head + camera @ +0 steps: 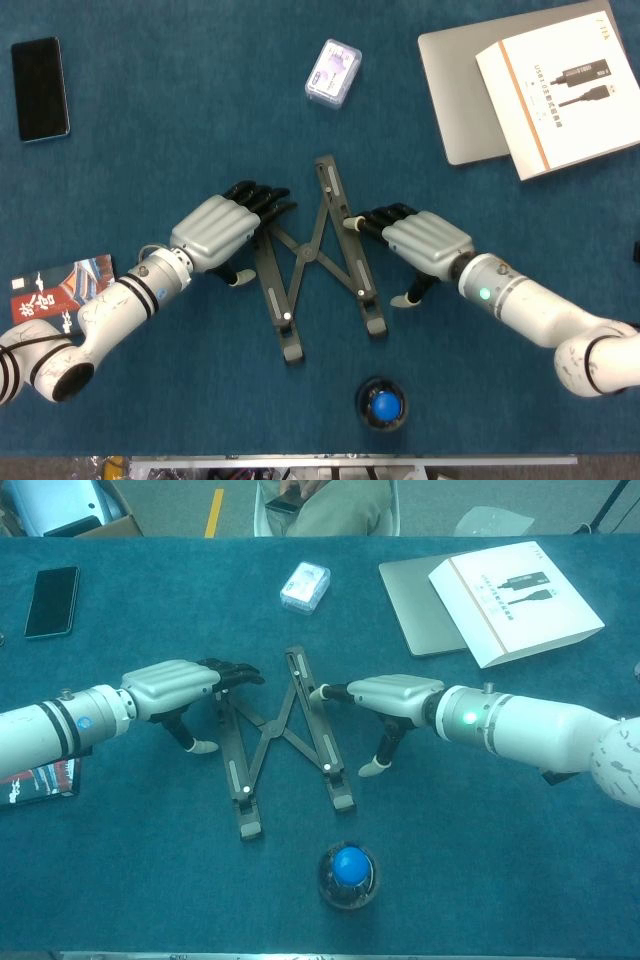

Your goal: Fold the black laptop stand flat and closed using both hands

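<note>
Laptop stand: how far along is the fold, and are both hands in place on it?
Done: both hands are at the stand. The left hand has its fingertips on the outer left rail; the right hand reaches the right rail with its fingertips. In hand: squeezing the rails together. Left: nearly all of the fold, as the black laptop stand lies spread open, its cross links in a clear X.

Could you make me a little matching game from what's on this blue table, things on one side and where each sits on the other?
Things:
1. black phone
2. white box
3. blue-capped bottle
4. laptop stand

Places:
A. between the two hands
B. far left corner
C. near edge, in front of the stand
D. lying on the grey laptop

Pairs: 1-B, 2-D, 3-C, 4-A
</note>
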Robot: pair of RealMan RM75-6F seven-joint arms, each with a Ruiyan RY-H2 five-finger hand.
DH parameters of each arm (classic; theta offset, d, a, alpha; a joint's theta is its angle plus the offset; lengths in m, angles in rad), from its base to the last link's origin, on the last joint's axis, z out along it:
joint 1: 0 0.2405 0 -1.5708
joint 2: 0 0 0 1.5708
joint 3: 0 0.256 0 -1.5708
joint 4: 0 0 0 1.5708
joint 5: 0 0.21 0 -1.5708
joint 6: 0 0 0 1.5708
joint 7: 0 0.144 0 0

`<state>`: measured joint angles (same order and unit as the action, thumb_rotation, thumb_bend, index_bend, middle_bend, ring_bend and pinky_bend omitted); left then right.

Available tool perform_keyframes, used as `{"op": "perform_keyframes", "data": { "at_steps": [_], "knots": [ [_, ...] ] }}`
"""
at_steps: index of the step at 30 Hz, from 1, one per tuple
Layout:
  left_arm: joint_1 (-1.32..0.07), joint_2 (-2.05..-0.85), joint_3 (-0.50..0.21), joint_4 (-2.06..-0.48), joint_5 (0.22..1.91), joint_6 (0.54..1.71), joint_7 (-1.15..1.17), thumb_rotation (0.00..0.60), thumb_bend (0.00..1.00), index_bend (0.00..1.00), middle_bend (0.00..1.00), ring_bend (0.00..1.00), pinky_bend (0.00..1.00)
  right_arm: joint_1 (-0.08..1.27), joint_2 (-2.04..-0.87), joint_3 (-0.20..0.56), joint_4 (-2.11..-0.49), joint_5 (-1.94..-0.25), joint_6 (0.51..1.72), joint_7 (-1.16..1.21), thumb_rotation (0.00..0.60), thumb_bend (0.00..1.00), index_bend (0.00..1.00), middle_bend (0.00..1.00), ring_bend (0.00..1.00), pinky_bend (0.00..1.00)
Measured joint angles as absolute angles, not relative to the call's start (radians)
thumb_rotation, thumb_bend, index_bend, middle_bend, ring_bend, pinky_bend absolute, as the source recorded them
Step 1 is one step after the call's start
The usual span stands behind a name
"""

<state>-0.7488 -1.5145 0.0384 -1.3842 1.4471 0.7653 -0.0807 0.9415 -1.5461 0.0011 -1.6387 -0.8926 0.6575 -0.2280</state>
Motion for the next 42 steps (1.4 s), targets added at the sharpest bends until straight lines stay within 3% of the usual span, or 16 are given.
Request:
{"op": "perform_keyframes", "data": {
  "at_steps": [42],
  "knots": [
    [-0.751,-1.494,0.028,-1.447,1.423,0.741,-0.125,0.6,0.25,0.0,0.0,0.0,0.0,0.936,-1.643,0.057,-1.569,-0.962,0.639,-0.144,0.6,0.12,0.0,0.04,0.0,0.02]
  ]
}}
